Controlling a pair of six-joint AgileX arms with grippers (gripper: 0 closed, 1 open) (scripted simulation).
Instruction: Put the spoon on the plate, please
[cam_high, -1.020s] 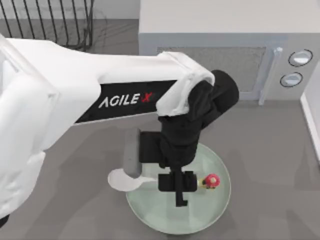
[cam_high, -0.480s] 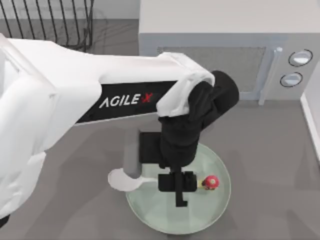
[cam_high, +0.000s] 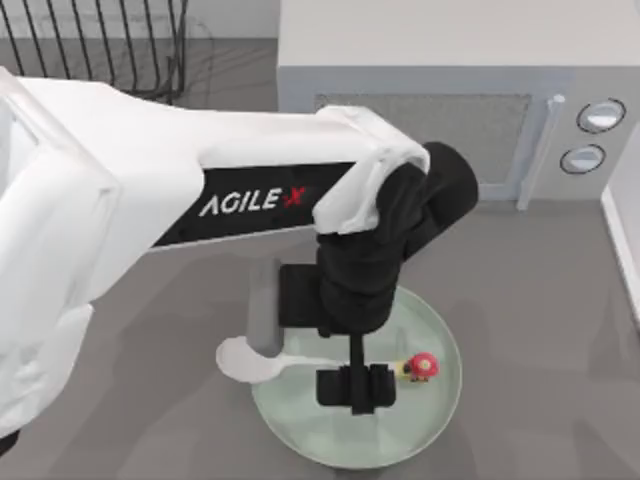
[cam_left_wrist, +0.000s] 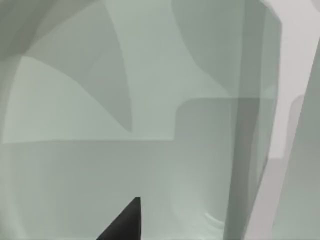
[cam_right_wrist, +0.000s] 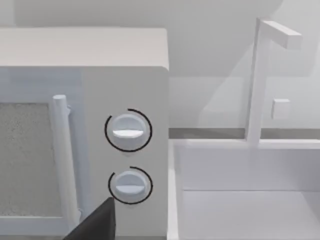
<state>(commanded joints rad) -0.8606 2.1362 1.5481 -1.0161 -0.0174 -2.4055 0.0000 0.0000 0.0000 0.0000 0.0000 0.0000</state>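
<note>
The pale mint-green plate (cam_high: 330, 425) lies near the table's front, in front of the microwave. The white spoon (cam_high: 245, 360) lies across it. Its bowl hangs over the plate's left rim, and its red-and-tan ornament (cam_high: 422, 366) rests on the plate's right half. My left gripper (cam_high: 353, 388) hangs open over the plate just in front of the handle, which is mostly visible. The left wrist view looks straight onto the plate's glossy surface (cam_left_wrist: 100, 165), with one dark fingertip (cam_left_wrist: 125, 225) at the edge. My right arm is parked off to the right, its wrist camera facing the microwave.
A white microwave (cam_high: 450, 60) with two round knobs (cam_right_wrist: 127, 131) stands at the back. At the back left is a black wire rack (cam_high: 100, 40). A white sink (cam_right_wrist: 240, 200) borders the table's right edge.
The left gripper has shifted slightly toward the front over the plate and its wrist has changed pose. The spoon stays lying on the plate.
</note>
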